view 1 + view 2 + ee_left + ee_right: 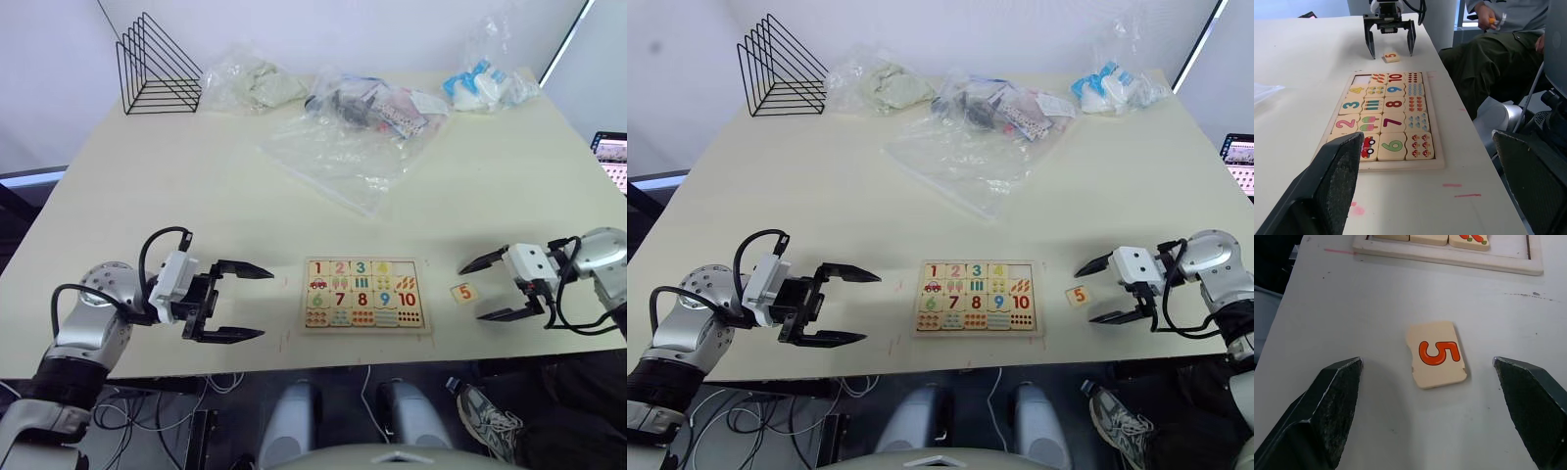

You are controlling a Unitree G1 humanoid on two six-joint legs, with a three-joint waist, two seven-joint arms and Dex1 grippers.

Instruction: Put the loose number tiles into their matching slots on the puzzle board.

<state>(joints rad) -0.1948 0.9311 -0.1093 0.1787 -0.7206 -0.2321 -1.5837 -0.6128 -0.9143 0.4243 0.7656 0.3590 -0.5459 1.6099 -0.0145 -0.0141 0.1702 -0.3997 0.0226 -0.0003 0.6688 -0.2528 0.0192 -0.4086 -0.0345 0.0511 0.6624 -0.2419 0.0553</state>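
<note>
Between the right gripper's (pixel 492 289) spread fingers lies tile 5 (pixel 464 292); bags (pixel 343 157) seemingly clear of board (pixel 364 294); left gripper (pixel 250 304) open.

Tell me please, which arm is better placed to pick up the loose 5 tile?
The right. The right gripper is open with the 5 tile lying on the table between its fingers, beside the puzzle board. The left gripper is open too, but on the board's far side from the tile.

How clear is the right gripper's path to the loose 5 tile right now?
Probably clear, yes. The right gripper is open and faces the 5 tile, which lies flat on bare table beside the puzzle board, with nothing between the fingers and the tile.
</note>
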